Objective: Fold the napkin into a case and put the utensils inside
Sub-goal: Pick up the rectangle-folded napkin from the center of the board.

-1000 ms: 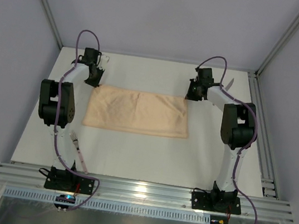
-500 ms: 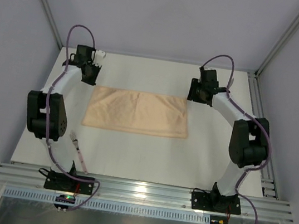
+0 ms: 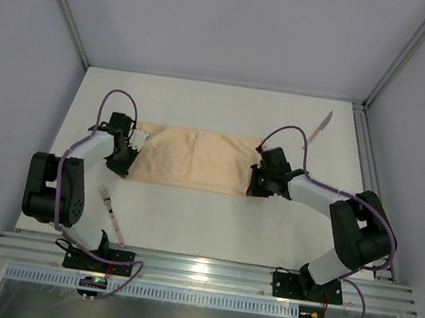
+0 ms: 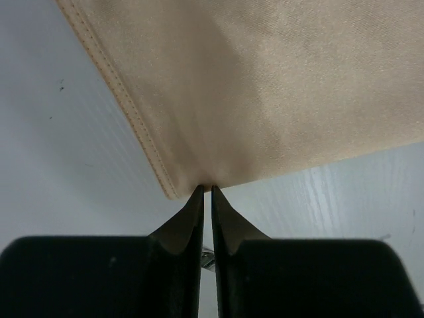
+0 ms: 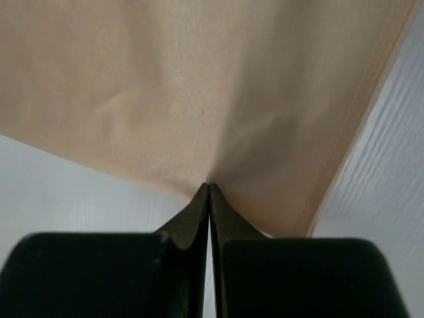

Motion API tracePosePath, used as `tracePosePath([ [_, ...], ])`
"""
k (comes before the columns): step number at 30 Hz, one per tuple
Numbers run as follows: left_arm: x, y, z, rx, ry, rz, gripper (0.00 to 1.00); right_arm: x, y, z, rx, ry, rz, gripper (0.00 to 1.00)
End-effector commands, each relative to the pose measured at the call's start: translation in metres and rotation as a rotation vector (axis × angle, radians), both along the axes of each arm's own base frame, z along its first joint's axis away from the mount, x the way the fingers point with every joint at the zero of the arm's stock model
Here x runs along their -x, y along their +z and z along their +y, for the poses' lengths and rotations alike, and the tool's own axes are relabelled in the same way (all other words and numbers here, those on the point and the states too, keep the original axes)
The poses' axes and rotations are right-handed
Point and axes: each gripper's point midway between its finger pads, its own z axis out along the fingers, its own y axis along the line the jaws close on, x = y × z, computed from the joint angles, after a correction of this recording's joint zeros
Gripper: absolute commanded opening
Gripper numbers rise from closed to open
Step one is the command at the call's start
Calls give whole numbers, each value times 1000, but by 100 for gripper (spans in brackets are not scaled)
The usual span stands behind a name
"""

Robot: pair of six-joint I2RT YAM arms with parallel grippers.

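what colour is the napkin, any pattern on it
The napkin is plain peach-orange with no pattern. It shows best in the left wrist view.

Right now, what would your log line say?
napkin: flat | left gripper: pinching near-left corner | right gripper: pinching near-right corner | fork, knife: outside napkin

White bench [image 3: 187, 219], holding folded peach napkin [image 3: 192, 158] spread mid-bench, pale fork [image 3: 111, 212] near front-left, pale knife [image 3: 322, 124] far right, well apart from napkin.
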Motion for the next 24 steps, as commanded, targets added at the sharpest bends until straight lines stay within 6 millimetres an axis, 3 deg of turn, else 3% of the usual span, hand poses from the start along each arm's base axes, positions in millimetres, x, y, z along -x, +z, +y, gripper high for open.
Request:
tracePosePath([
  [1, -13, 0, 15, -82, 19, -51, 9, -2, -6, 0, -36, -52, -17, 4],
  [7, -16, -15, 20, -109, 35, -32, 7, 15, -31, -25, -12, -124, 39, 4],
  [10, -9, -22, 22, -121, 33, -13, 6, 14, -27, -34, -16, -153, 34, 4],
  [14, -4, -25, 17, -94, 13, -7, 6, 8, -13, -49, -3, -189, 13, 4],
  [19, -7, -16, 4, -19, -8, -37, 7, 1, 18, -65, 28, -227, -43, 4],
  [24, -5, -10, -8, 44, -32, -41, 8, 1, 33, -92, 32, -342, -71, 7],
])
